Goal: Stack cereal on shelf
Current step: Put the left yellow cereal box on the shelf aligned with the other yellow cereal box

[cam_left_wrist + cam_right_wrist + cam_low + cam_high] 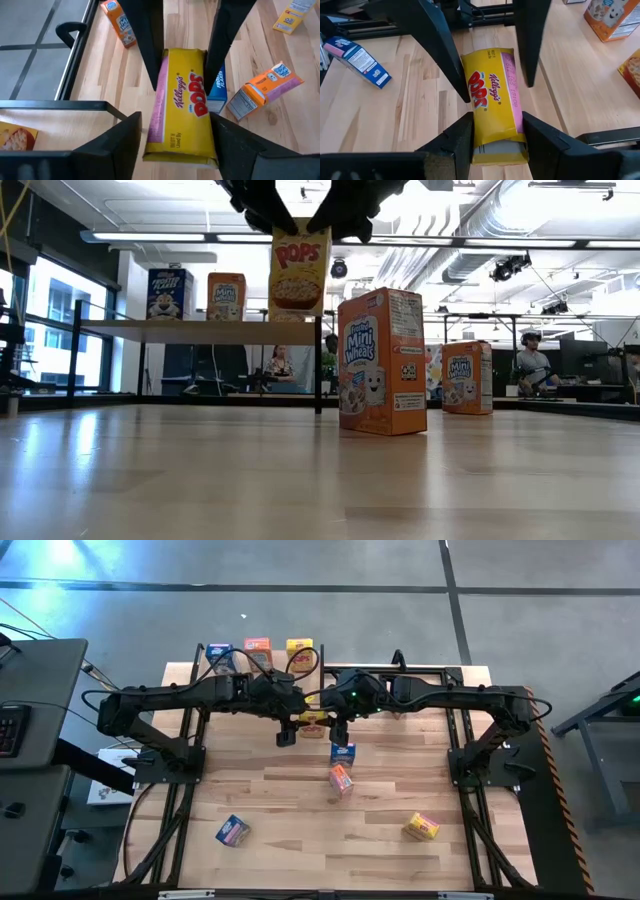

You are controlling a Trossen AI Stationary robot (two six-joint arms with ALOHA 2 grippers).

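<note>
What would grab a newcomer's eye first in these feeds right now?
The yellow Pops box, held above the table at mid-table by both the left end effector and the right end effector, each shut on it. Behind it, the shelf at the far edge already carries three boxes. Loose boxes remain on the tabletop, the orange Mini Wheats box standing nearest the low camera.

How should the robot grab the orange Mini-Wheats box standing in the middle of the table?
From above, pinching the two wide faces near the top. The Mini-Wheats box stands upright and is thin front to back, so an open pincer should fit over it.
</note>
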